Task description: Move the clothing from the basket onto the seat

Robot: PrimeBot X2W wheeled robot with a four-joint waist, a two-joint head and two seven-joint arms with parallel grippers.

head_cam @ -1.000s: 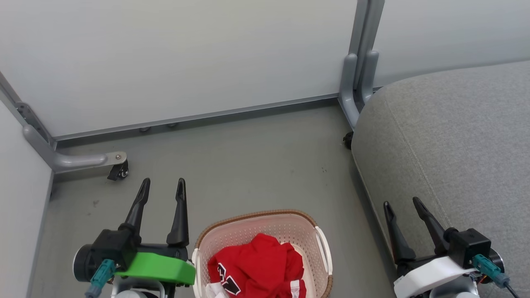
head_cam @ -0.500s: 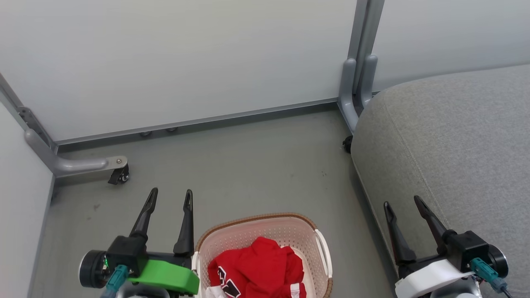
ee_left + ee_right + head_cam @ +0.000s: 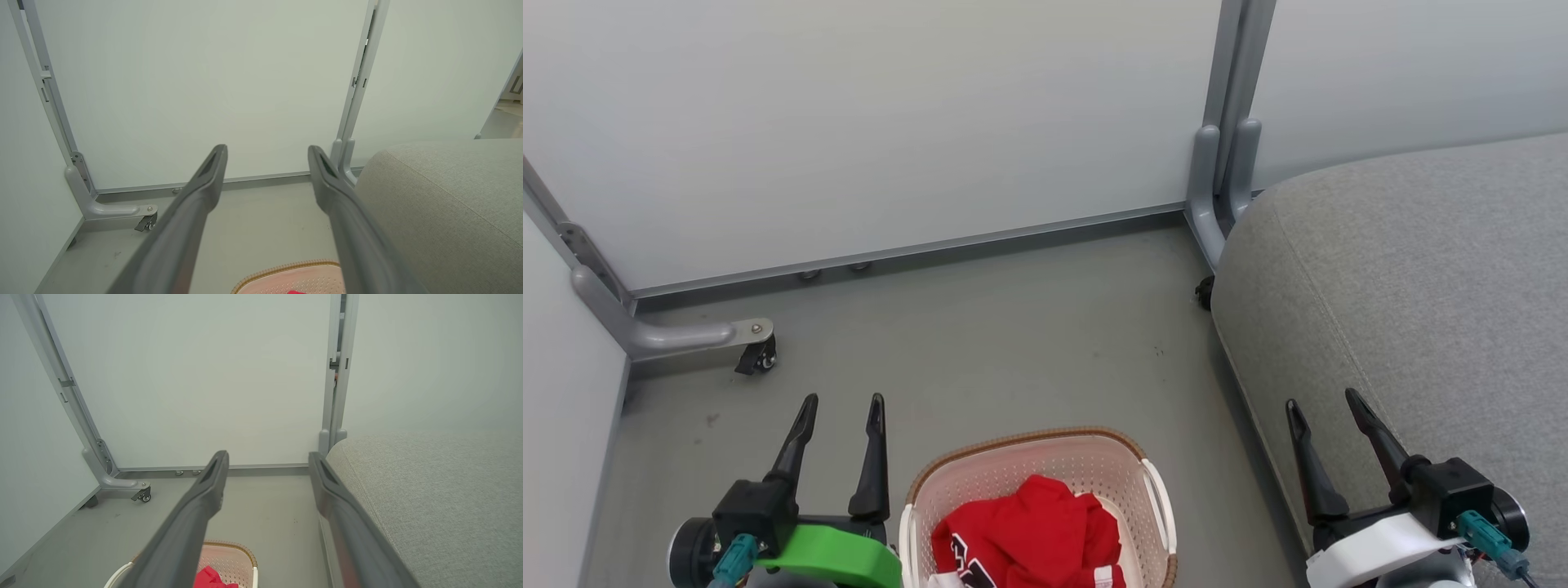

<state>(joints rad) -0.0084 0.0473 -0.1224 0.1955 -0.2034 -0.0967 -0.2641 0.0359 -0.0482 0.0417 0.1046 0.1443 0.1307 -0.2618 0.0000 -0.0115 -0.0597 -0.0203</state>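
The red clothing (image 3: 1029,535) with white trim and black numerals lies heaped in the cream basket (image 3: 980,478) on the floor at the bottom middle of the head view. The grey seat (image 3: 1421,278) fills the right side. My left gripper (image 3: 841,404) hangs open just left of the basket, nothing between its fingers. My right gripper (image 3: 1327,404) stands open over the seat's front edge, also empty. In the left wrist view the basket rim (image 3: 286,269) and a sliver of the clothing (image 3: 296,292) show low down, beside the seat (image 3: 449,196). The right wrist view shows the clothing (image 3: 212,577), basket (image 3: 233,559) and seat (image 3: 429,490).
White partition panels (image 3: 866,122) on grey frames close off the back and left. A grey foot with a caster (image 3: 756,355) juts out at the left, and a grey post (image 3: 1225,139) stands beside the seat's corner. Bare grey floor (image 3: 1013,327) lies between the basket and the panels.
The head camera has tilted a little, so the whole scene sits lower. My left gripper sank and then drew back toward the view's bottom left. The right gripper keeps its place.
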